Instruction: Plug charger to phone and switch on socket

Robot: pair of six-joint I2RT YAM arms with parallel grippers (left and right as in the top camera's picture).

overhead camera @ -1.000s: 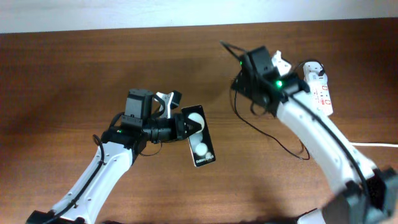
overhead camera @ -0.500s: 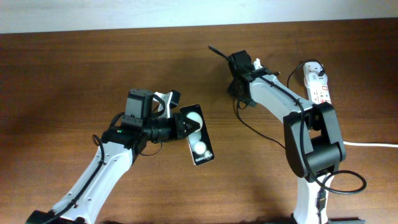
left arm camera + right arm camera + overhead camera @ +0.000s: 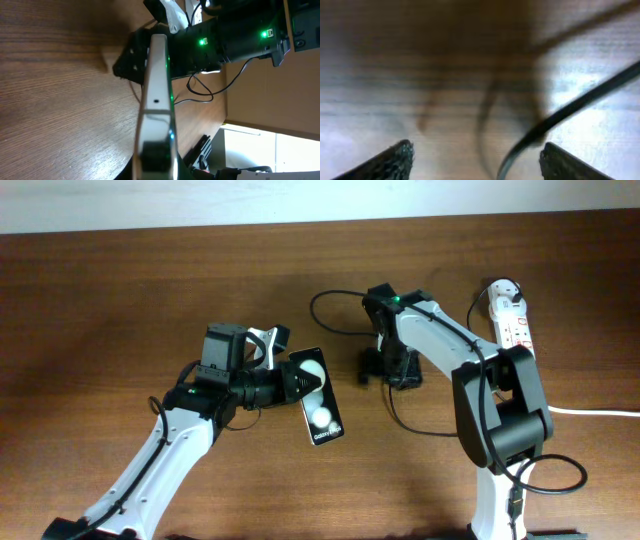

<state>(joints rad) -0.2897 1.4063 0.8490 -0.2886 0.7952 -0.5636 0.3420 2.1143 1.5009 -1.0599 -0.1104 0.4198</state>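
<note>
The wooden bench [image 3: 120, 290] is carrying everything. The white socket [image 3: 513, 320] is lying near its far right edge, well apart from the phone [image 3: 320, 412]. The left gripper [image 3: 296, 382] is pinching the phone's upper end near the middle. Between them, the right gripper [image 3: 388, 375] is pointing down with fingers spread, the thin black charger [image 3: 580, 104] passing loose between them.

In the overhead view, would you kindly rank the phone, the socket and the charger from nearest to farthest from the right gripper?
1. charger: its cable runs right beneath the right gripper.
2. phone: to its left, held in the left gripper.
3. socket: farthest, off to its right and further back.
</note>
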